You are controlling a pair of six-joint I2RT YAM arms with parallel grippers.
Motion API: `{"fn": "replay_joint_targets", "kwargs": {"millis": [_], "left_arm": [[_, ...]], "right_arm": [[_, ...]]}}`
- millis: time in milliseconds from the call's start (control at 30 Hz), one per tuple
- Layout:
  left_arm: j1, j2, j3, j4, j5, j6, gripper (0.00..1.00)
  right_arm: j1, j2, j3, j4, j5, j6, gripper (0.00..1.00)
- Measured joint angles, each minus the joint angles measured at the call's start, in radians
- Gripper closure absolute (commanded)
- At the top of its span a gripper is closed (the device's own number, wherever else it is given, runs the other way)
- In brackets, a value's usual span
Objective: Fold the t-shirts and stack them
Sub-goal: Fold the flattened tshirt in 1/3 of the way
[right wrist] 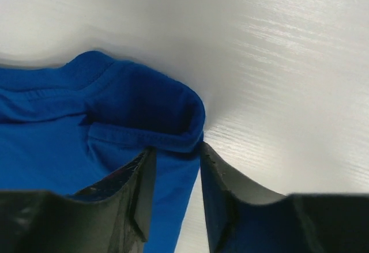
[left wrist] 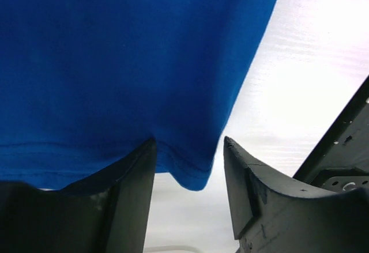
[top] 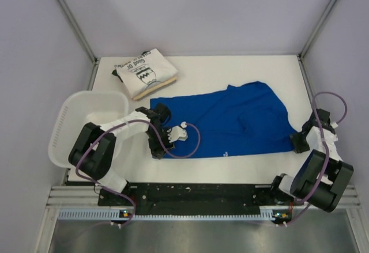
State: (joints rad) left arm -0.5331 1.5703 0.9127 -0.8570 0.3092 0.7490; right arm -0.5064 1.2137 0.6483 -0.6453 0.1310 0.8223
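T-shirts status: I'd call it roughly half done. The white t-shirt point(top: 144, 72) is already folded into a neat packet at the back left of the table point(top: 242, 68), black print facing up. The blue t-shirt point(top: 230, 120) is only folded in half lengthwise. It's lying mostly flat across the middle of the table with a few wrinkles near its centre, just touching or barely short of the white one at its back-left corner. So what's left is folding the blue one the rest of the way and stacking the two together.

The left gripper point(left wrist: 190, 143) is down at the near-left corner of the blue shirt. Its fingers are spread, with the stitched hem corner lying in the gap between them, so it isn't clamped on anything. The right gripper point(right wrist: 176, 149) sits at the shirt's right edge with a rolled bit of hem between its fingertips. The gap there is narrower, and honestly I can't tell whether it's actually squeezing the cloth or just straddling it.

Hard to make out:
- Only a small white print shows on the blue shirt.
- I can't say which edge is the collar end.
- The white basket point(top: 66, 129) on the left is partly covered by the left arm, so I can't see all of its inside.
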Motion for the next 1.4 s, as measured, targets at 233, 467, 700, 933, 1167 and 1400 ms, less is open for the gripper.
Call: {"fn": "replay_joint_targets", "kwargs": {"millis": [233, 467, 700, 933, 1167, 1400], "left_arm": [[0.001, 0.010, -0.021, 0.034, 0.016, -0.010, 1.00], [0.002, 0.002, -0.035, 0.024, 0.041, -0.008, 1.00], [0.002, -0.089, -0.006, -0.216, 0.197, 0.114, 1.00], [0.001, -0.121, 0.055, -0.391, 0.218, 0.216, 0.72], [0.008, -0.099, 0.050, -0.451, 0.195, 0.241, 0.49], [0.246, -0.004, 0.263, -0.380, 0.172, 0.069, 0.48]], "right_arm": [[-0.045, 0.029, -0.012, 0.036, -0.031, 0.003, 1.00], [-0.196, -0.125, -0.039, -0.036, -0.117, 0.062, 1.00], [-0.237, -0.281, 0.011, -0.211, -0.134, 0.143, 1.00], [-0.238, -0.402, 0.127, -0.361, -0.122, 0.235, 0.82], [-0.243, -0.385, 0.136, -0.431, -0.029, 0.251, 0.04], [-0.187, -0.355, 0.193, -0.155, -0.179, 0.099, 0.12]]}}
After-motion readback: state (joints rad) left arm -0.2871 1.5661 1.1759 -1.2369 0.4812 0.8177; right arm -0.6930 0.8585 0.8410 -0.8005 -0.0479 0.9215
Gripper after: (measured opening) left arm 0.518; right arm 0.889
